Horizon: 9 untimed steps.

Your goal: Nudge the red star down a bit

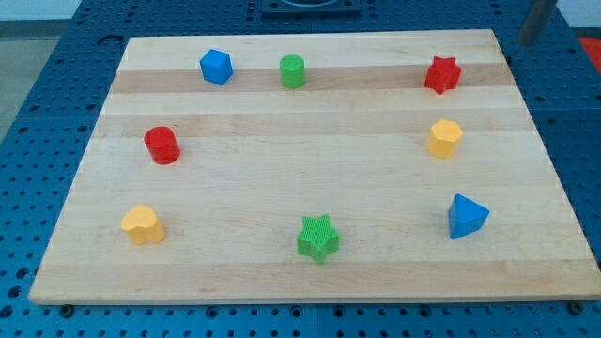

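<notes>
Red star (442, 75) sits far right on the tabletop (310, 188), untouched. Yellow block (445, 138) lies just near of it. A blurred rod (537, 23) enters at the far right corner, off the board; my tip is not clearly visible, so the end effector's state cannot be told. Risk: an overlong push would drive the star into the yellow block.

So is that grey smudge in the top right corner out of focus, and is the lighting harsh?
Camera view: the rod at top right is blurred, its tip off the board; the red star and other blocks look sharp; light is soft and even, shadows faint, no glare on the wooden board.
</notes>
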Tool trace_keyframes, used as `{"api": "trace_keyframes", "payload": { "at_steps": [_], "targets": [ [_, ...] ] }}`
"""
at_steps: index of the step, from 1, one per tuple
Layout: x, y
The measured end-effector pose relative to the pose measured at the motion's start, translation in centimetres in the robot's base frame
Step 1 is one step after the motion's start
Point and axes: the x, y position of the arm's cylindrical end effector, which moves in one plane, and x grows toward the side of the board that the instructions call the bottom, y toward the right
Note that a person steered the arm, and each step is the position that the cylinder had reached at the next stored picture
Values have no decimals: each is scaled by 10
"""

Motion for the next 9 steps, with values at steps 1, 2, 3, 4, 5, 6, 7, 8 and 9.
{"api": "trace_keyframes", "payload": {
  "at_steps": [1, 2, 3, 4, 5, 6, 7, 8, 9],
  "targets": [
    [7, -7],
    [7, -34],
    [7, -71],
    [12, -114],
    [40, -127],
    [54, -127],
    [55, -127],
    [60, -127],
    [74, -126]
  ]
}}
